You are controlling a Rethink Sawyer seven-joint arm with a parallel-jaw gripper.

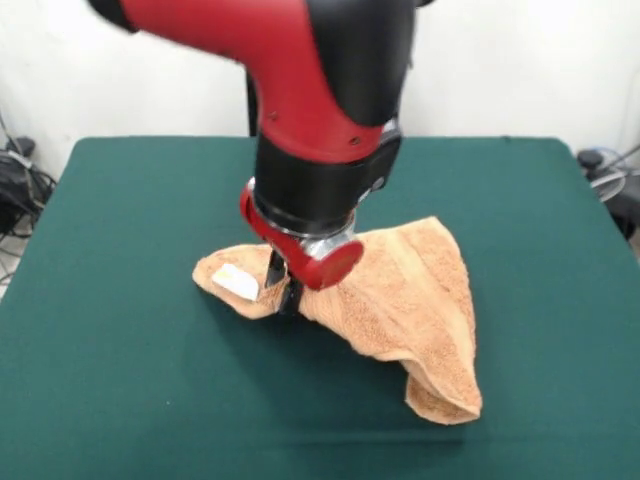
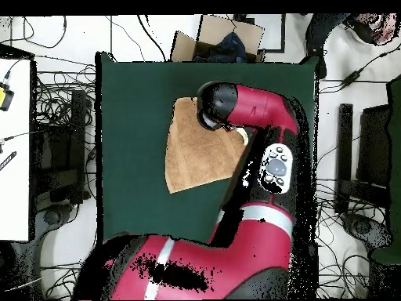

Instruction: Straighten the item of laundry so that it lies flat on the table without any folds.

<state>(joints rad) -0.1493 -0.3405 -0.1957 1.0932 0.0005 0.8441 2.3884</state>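
The tan-orange towel (image 1: 400, 290) lies folded into a rough triangle on the dark green table (image 1: 120, 250), right of centre in the front view. One corner is doubled under at the near right, and its white label (image 1: 236, 282) faces up at the left tip. My gripper (image 1: 284, 285) holds the towel's left part well above the table, right beside the label, touching the cloth. It is nearly closed. In the overhead view the towel (image 2: 196, 153) lies mid-table (image 2: 133, 102), and the arm (image 2: 251, 110) covers its right part and the gripper.
A cardboard box (image 2: 223, 39) stands beyond the table's far edge. Cables (image 1: 15, 185) lie on the floor at both sides. A white desk (image 2: 12, 141) stands to the left in the overhead view. Green cloth shows all round the towel.
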